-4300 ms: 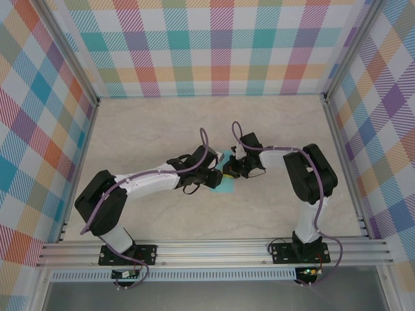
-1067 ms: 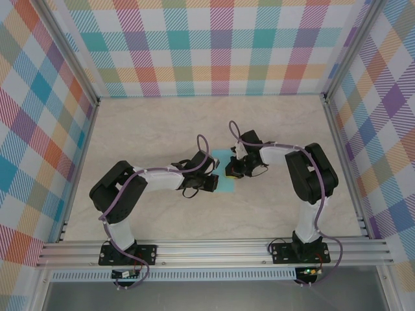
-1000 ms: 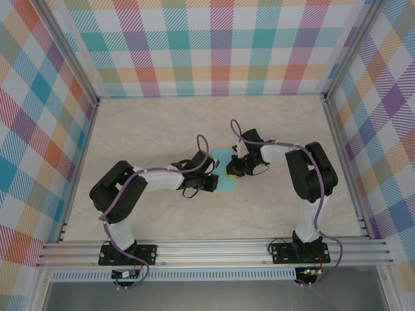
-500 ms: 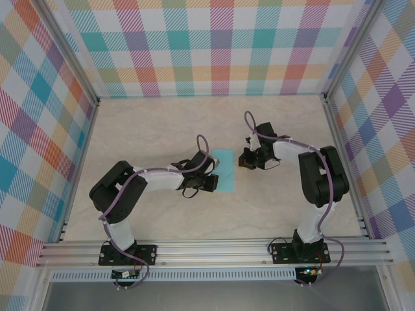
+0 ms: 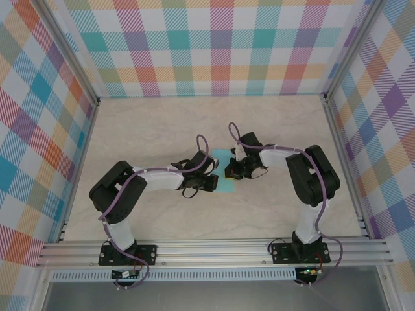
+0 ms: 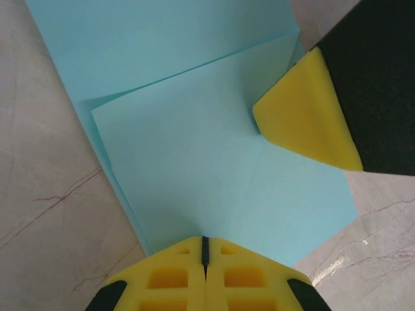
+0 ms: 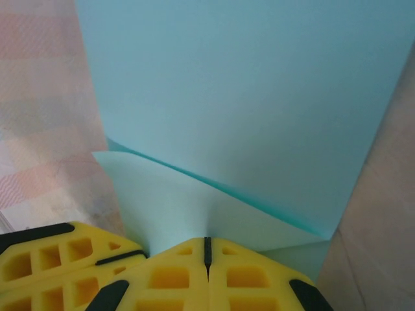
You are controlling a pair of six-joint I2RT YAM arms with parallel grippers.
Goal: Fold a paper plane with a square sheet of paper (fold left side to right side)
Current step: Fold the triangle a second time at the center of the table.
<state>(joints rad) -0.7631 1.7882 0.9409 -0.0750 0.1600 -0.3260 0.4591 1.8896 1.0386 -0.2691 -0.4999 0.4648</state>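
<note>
The square sheet of paper (image 5: 220, 159) lay folded into a narrow strip near the middle of the table (image 5: 149, 129), its long side running from 12 to 6 o'clock in the top view. The left gripper (image 5: 213, 184) sat at the strip's 8 o'clock edge and the right gripper (image 5: 230, 172) at its 3 o'clock edge, so the paper lay between the two tips and under both.

In the left wrist view the paper (image 6: 194, 162) showed overlapping layers with a slanted upper edge and a crease running down toward 6 o'clock. The left gripper (image 6: 204, 256) was clenched, its yellow pads flush together, with the tip resting on the paper's near edge. One yellow fingertip of the right gripper (image 6: 305, 123) came in from 2 o'clock and touched the top layer.

In the right wrist view the right gripper (image 7: 206, 256) was likewise clenched, pad against pad, its tip on a pale lower flap, with the larger layer of paper (image 7: 246, 97) spreading toward 12 o'clock.

Bare marbled tabletop (image 6: 45, 194) bordered the paper. Plaid walls (image 5: 207, 45) closed in the table, and both arms crowded over the strip, hiding its middle from above.
</note>
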